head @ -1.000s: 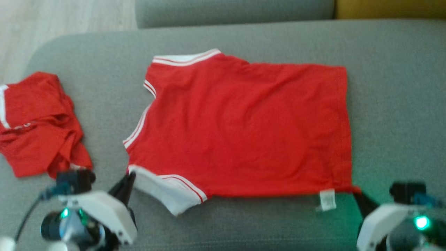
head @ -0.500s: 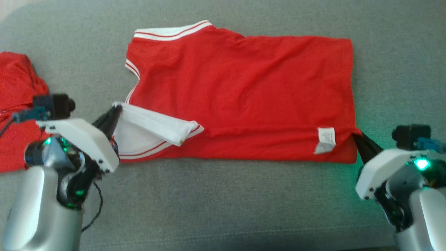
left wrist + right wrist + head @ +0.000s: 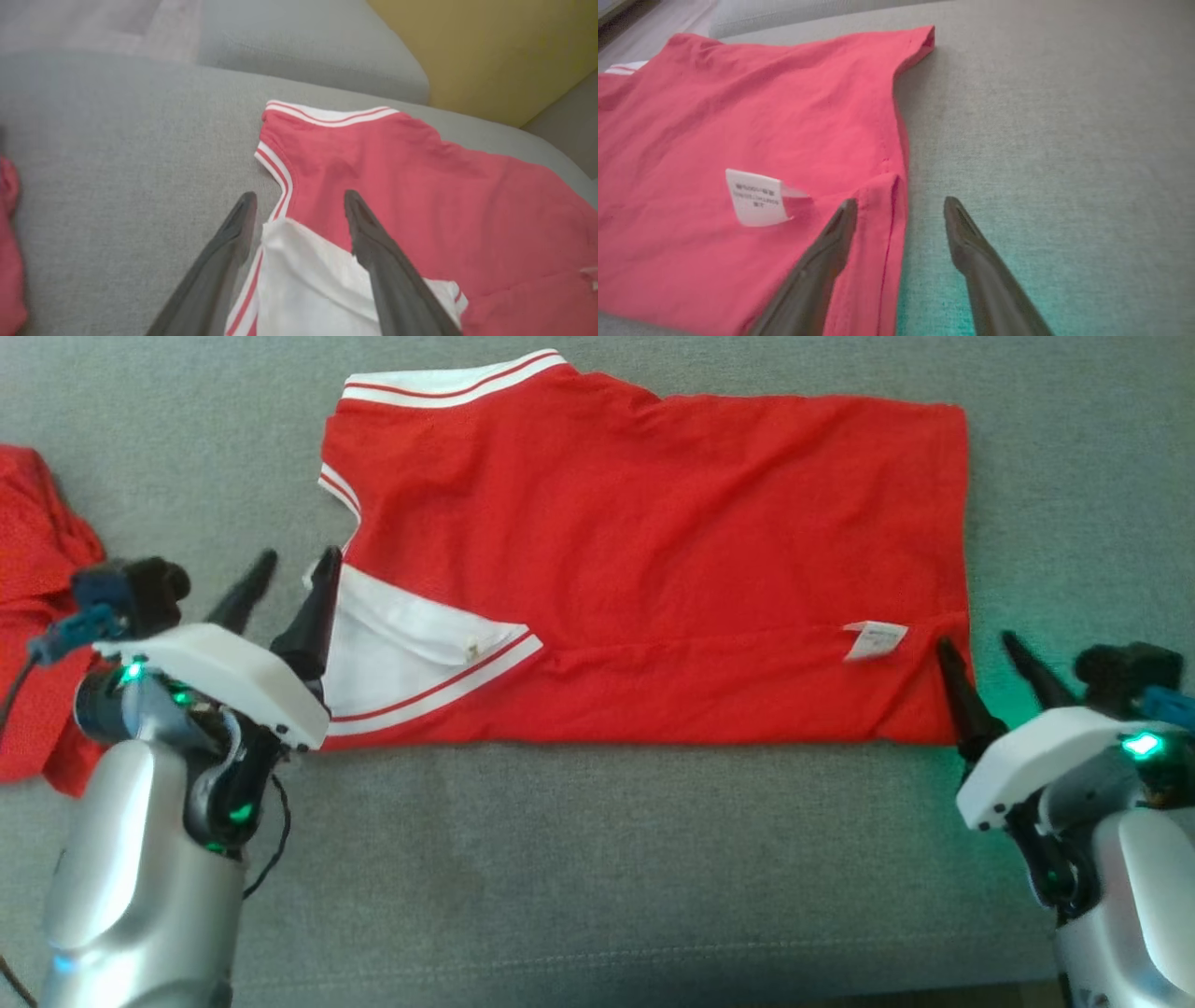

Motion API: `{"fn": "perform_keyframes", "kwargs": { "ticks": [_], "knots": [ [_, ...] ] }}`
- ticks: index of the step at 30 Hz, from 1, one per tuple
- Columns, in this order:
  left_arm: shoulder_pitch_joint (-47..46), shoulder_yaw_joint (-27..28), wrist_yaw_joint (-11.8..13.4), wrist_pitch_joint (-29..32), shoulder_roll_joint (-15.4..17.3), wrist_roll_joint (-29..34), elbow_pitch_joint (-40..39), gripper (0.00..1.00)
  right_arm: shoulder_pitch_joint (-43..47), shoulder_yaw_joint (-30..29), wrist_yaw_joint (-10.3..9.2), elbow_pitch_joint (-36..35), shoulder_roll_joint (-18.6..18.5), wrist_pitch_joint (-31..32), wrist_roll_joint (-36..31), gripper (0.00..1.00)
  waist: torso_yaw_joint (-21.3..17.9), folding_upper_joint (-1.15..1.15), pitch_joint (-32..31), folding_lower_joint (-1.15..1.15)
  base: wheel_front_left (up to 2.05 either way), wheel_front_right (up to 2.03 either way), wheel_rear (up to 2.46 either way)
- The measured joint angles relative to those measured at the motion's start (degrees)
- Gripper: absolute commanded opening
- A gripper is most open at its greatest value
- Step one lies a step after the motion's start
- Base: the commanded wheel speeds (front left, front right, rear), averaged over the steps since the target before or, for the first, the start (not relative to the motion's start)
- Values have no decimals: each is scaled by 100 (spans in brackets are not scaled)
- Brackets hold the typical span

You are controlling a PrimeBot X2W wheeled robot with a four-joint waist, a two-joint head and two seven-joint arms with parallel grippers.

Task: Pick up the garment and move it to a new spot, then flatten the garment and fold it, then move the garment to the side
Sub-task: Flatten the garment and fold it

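The garment lies spread flat across the middle of the grey seat cushion, collar toward the cushion's left end and hem toward its right. The strip along the cushion's front side is turned over onto the body, so the white inside of a sleeve and the care label face up. Judged from that, the flattening is done and the folding is in hand, with one lengthwise fold laid.

The left gripper hovers toward the cushion's left end, fingers spread wide around the corner of the turned sleeve and gripping nothing. The right gripper sits toward the cushion's right end, also spread wide and empty; one finger is over the folded hem corner, the other over bare cushion.

A second, crumpled red cloth lies at the cushion's far left edge, apart from the garment.

The next move likely calls for a fresh grasp for a further fold — either the far long edge brought toward the cushion's front, or the two ends brought together. Each pinch should catch both layers at the doubled edge, or the first fold may slide open.
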Motion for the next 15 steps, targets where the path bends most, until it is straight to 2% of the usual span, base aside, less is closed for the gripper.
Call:
{"fn": "perform_keyframes", "kwargs": {
  "ticks": [3,8,12,15],
  "knots": [
    [37,2,102,-751,-42,319,-9,100,62,-179,0,-109,167,-455,-126,100,23,0,-15,0,0,0,0],
    [469,-2,586,-1904,-112,914,-264,100,491,-300,0,-616,382,-1358,-611,100,23,0,-117,0,0,0,0],
    [972,-15,849,-2267,-200,1145,-415,100,815,-257,0,-873,525,-1742,-827,100,13,0,-253,0,0,0,0],
    [1302,-27,946,-2353,-274,1204,-584,100,1030,-215,0,-984,546,-1858,-857,100,8,0,-386,0,0,0,0]
  ]
}}
